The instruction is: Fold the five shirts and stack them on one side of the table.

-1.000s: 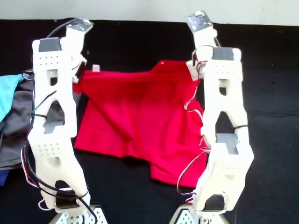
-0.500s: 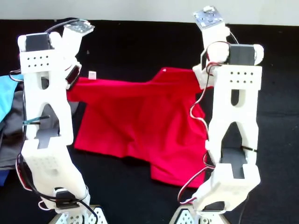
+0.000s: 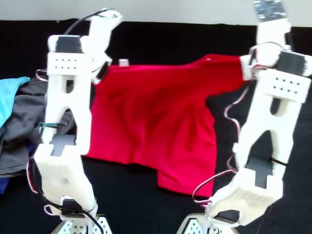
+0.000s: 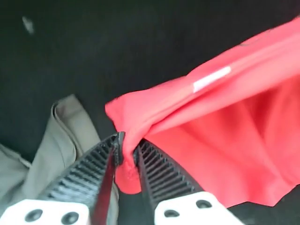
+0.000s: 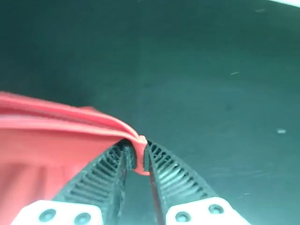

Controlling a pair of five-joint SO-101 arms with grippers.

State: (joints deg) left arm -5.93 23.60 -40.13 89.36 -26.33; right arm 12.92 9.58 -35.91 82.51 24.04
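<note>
Spreading step in hand: left gripper [image 4: 127,155] and right gripper [image 5: 139,157] each clamped on a far corner of the red shirt [image 3: 156,117], its near hem on the black table [image 3: 161,44] — next, by my judgement, an even lay-down flat for folding

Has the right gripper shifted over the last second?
Yes. The right gripper, shut on the red shirt, has swung outward, away from the grey clothes pile, stretching the shirt's far edge.
</note>
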